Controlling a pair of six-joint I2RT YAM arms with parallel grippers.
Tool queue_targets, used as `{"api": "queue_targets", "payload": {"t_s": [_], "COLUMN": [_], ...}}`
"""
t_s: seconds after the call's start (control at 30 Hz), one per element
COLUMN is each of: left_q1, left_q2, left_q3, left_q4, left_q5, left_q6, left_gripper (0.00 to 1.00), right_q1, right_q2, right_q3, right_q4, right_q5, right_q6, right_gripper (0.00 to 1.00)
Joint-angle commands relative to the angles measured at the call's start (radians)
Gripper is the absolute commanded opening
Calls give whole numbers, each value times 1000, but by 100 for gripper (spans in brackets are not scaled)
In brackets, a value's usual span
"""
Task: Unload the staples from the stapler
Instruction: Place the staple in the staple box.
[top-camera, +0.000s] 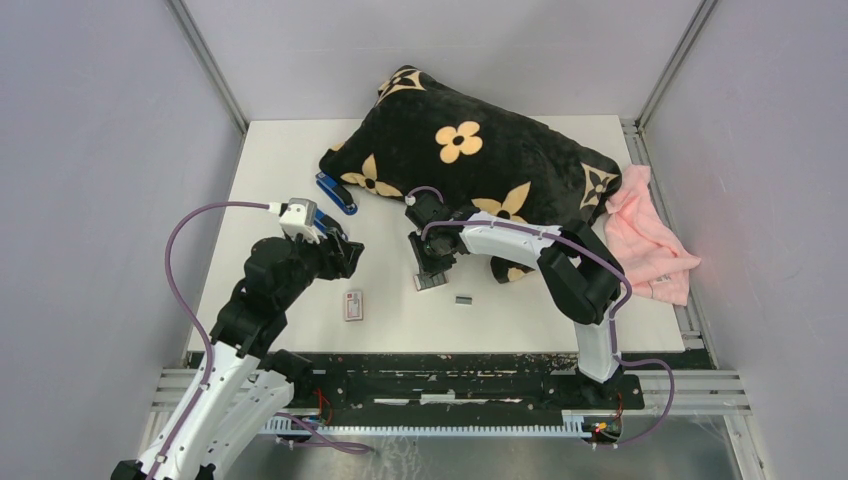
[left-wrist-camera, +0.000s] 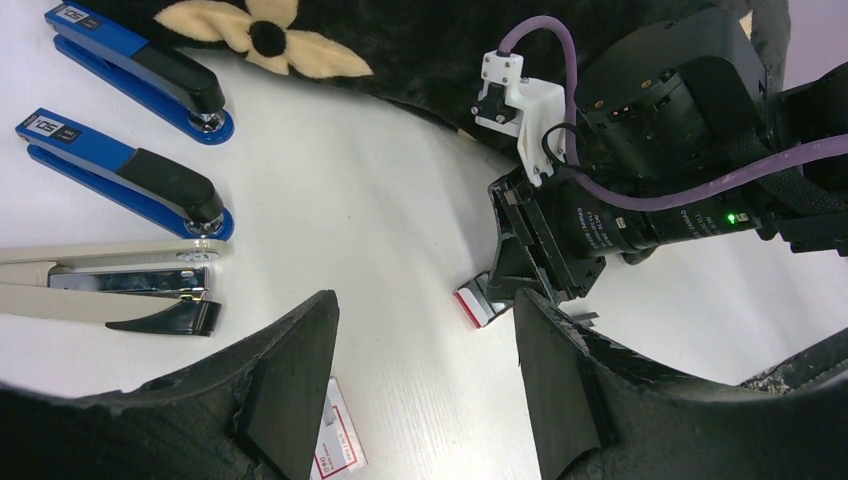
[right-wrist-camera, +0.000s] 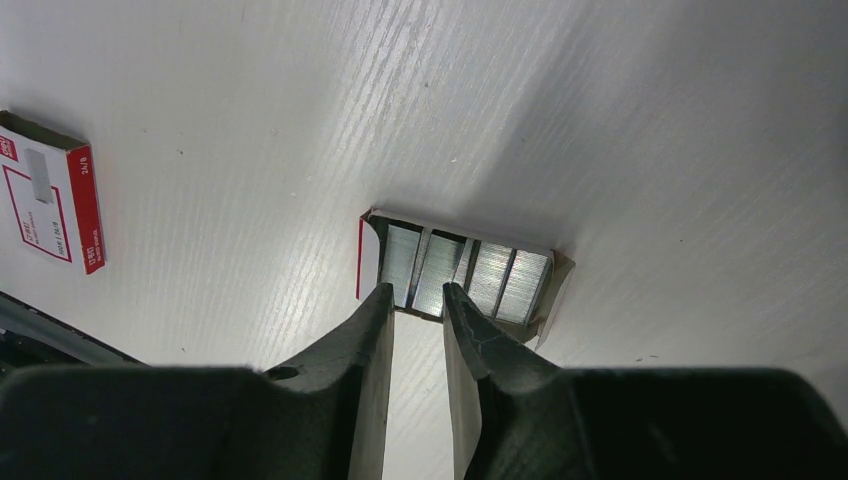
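The stapler (left-wrist-camera: 105, 285) lies at the left in the left wrist view, a silver channel between its two pale arms, the nearer one black-tipped; in the top view my left arm hides it. My left gripper (left-wrist-camera: 425, 300) is open and empty above the table (top-camera: 300, 150), right of the stapler. My right gripper (right-wrist-camera: 418, 290) points down at a small open red-and-white tray (right-wrist-camera: 368, 262) filled with blocks of staples (right-wrist-camera: 490, 275). Its fingertips (right-wrist-camera: 383, 298) stand narrowly apart at the tray's near edge, on either side of one block. A loose staple strip (top-camera: 463, 299) lies right of the tray.
Two blue staplers (left-wrist-camera: 130, 70) lie beyond the stapler, beside a black pillow with tan flowers (top-camera: 470, 150). A closed red-and-white staple box (top-camera: 354, 304) lies near the front. A pink cloth (top-camera: 650, 235) is at the table's right edge.
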Motion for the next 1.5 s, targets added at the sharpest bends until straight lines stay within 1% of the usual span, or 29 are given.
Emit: {"api": "queue_targets", "payload": {"t_s": [0.0,1.47], "left_q1": [11,11], "left_q2": [1,1], "left_q3": [0,-3], "left_q4": [59,60], "left_q5": [19,24], "left_q6": [40,41], "left_gripper": [72,72], "right_q1": [-4,-4], "right_q2": [-17,26], "right_q3": [15,4], "right_q4": [8,13], "right_q5": [11,-4], "right_q6": [-8,2], "right_gripper": [30,31]}}
